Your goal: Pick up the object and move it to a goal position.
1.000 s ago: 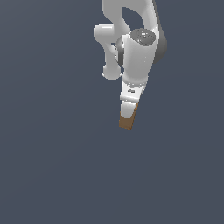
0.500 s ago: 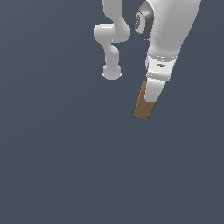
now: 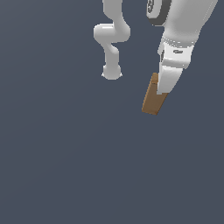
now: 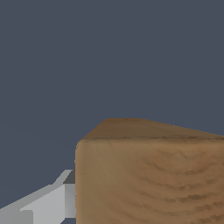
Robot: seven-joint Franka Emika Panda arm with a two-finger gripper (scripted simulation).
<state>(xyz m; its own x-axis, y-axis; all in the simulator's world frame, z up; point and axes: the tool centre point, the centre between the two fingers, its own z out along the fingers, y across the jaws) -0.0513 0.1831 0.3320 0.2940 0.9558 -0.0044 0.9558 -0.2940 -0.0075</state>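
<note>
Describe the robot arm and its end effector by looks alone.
The arm is glossy white, built of rounded tubular links, with a dark grey ring at one joint. Its end effector is white and blocky, tapering downward, with small dark marks. A pale grey finger appears in the wrist view. No cables are visible.

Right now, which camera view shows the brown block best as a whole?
The exterior view: there the whole brown block shows, tilted, its upper part partly behind the white end effector that holds it. The wrist view shows only part of the block, cut off by the picture's edge, with its wood grain and one finger beside it.
</note>
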